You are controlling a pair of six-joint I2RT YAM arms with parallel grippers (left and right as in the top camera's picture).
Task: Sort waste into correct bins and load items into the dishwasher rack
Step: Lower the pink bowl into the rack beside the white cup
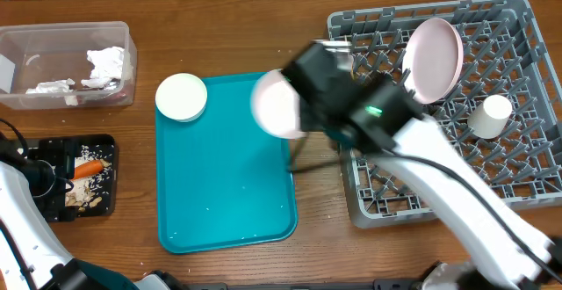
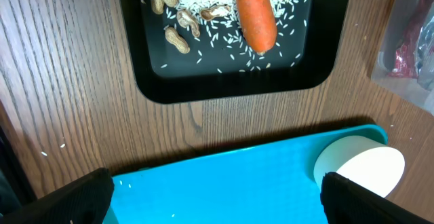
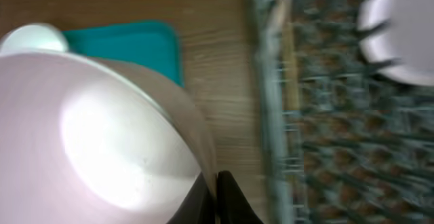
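Clamping the pink bowl [image 1: 279,104] by its rim over the right edge of the teal tray [image 1: 219,202], the right gripper [image 3: 210,200] sits just left of the rack [image 1: 386,211], so the bowl's way in lies rightward, while the left gripper [image 2: 217,197] hangs wide open, well apart, near the black tray [image 2: 230,95].

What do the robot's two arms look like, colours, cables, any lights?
The right arm has smooth white links ending in a bulky black wrist housing with a small green light. A thin black cable runs along its white link. The left arm is white too, with a black end effector whose blunt black fingers show in its wrist view.
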